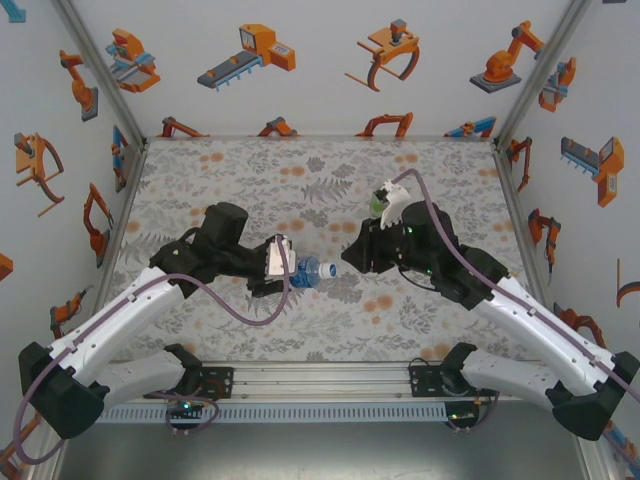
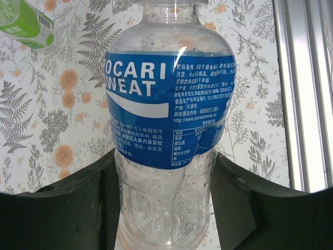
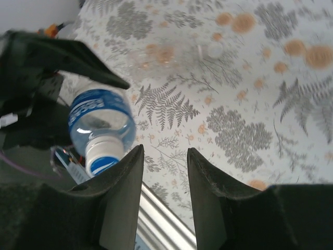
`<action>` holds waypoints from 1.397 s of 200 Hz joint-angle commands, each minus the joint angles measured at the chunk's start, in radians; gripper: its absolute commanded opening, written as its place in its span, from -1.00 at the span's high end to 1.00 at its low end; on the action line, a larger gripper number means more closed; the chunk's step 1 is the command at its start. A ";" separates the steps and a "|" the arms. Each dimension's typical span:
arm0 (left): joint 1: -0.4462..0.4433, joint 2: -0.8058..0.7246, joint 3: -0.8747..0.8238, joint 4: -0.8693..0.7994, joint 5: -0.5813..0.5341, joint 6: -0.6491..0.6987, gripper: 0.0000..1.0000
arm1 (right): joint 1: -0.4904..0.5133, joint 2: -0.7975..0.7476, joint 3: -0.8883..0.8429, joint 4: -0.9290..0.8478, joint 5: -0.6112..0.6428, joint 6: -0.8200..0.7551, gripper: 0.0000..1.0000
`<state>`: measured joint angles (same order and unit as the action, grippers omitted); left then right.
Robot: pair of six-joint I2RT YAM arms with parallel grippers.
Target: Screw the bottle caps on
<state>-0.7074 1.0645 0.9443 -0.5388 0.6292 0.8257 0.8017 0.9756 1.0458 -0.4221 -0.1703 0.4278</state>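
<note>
Over the middle of the table (image 1: 250, 170), the left gripper (image 1: 281, 263) clamps the blue bottle (image 1: 306, 268) level, neck pointing right. The right gripper (image 3: 164, 152), nearest the cap (image 3: 98, 151), holds nothing, jaws slightly parted; the cap sits just beside them, not between.

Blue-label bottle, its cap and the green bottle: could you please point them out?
blue-label bottle (image 2: 171, 104), left wrist view, on its label
cap (image 3: 101, 151), right wrist view, on its side
green bottle (image 2: 23, 23), left wrist view, on its label
</note>
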 commanded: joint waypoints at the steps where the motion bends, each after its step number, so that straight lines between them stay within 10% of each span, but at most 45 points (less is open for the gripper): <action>1: -0.003 -0.005 0.020 0.007 0.034 0.014 1.00 | 0.000 -0.013 0.043 0.077 -0.216 -0.324 0.21; 61: -0.004 -0.006 0.020 0.007 0.035 0.015 1.00 | 0.033 -0.071 -0.065 0.236 -0.449 -0.747 -0.01; 279: -0.002 -0.018 0.025 -0.004 0.080 0.026 1.00 | 0.088 0.076 -0.294 0.664 -0.436 -0.612 -0.43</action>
<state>-0.7074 1.0645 0.9443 -0.5388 0.6643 0.8291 0.8806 1.0237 0.7616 0.1287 -0.5877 -0.2146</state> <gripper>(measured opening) 0.557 0.722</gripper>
